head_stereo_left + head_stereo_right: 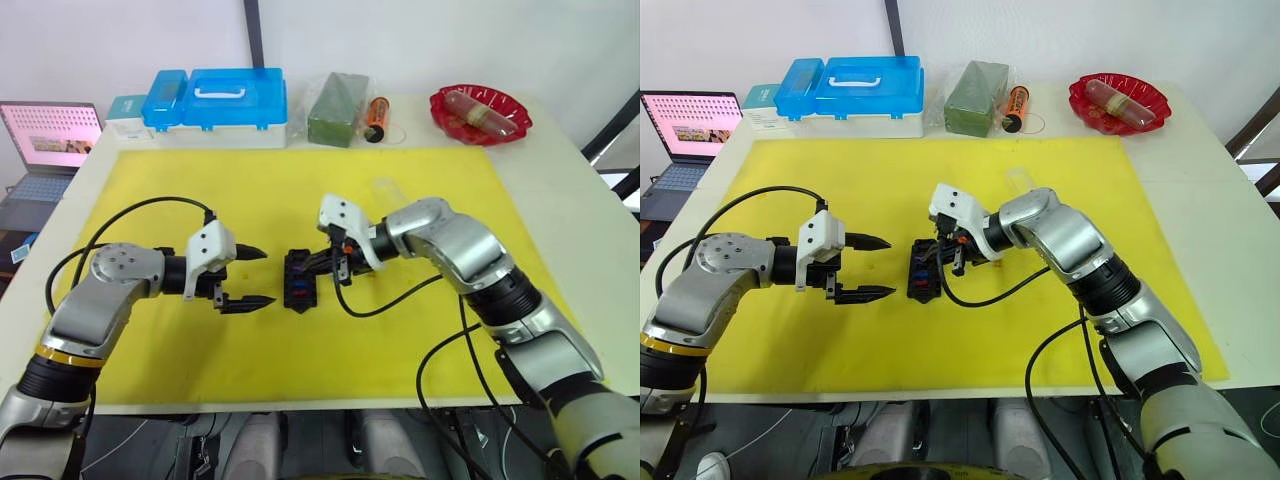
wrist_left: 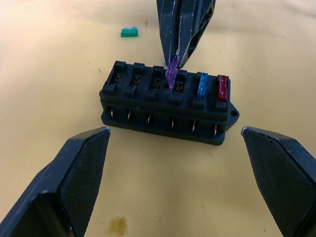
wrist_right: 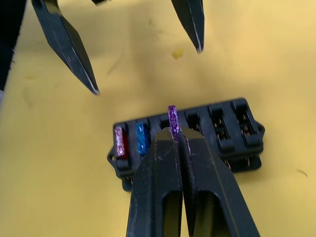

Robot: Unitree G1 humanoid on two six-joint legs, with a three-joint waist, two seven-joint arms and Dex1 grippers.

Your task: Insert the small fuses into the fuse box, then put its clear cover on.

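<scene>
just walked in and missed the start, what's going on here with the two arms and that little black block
The right gripper is shut on a purple fuse, lowering it into a slot of the black fuse box on the yellow mat. A blue fuse and a red fuse already sit in the end slots beside it. The left gripper is open, apart from the box. A green fuse lies loose on the mat.

A white wall (image 1: pixel 420 40) rises behind the pale table (image 1: pixel 585 215), whose top carries a yellow mat (image 1: pixel 300 180).
</scene>
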